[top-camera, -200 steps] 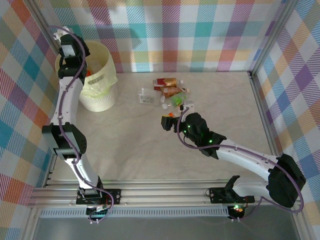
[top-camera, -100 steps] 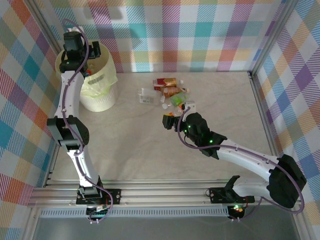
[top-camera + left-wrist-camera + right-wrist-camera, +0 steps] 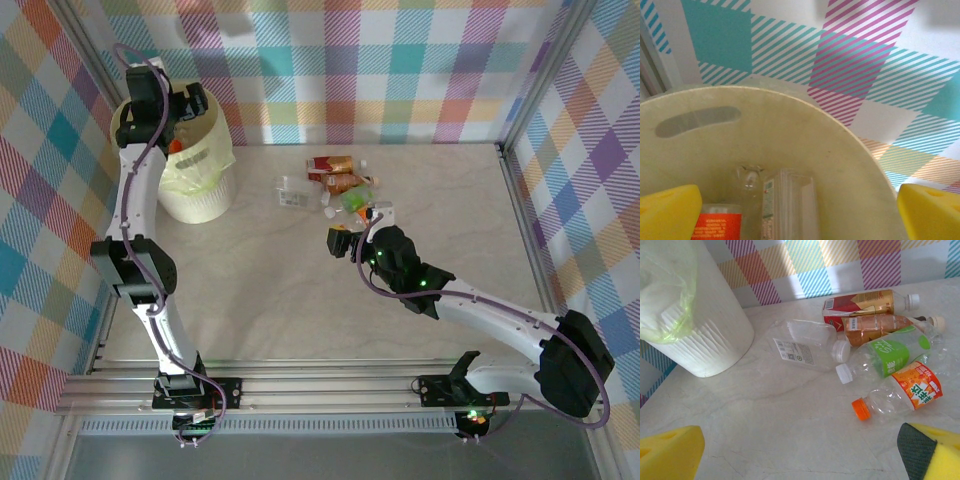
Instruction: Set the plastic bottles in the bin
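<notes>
- Fingers [image 3: 670, 212] of our left gripper [image 3: 188, 103] stand spread wide and empty above the bin [image 3: 205, 190], where dropped bottles [image 3: 787, 200] lie.
- We should lift clear of its rim before swinging back.
- Our right gripper [image 3: 350, 238] gapes, empty, beside the plastic bottles [image 3: 340, 185]; we should straddle the orange-capped bottle [image 3: 900, 392] squarely.
- Since a second ago, the left wrist has turned rightward over the bin; the right arm has barely shifted.
</notes>
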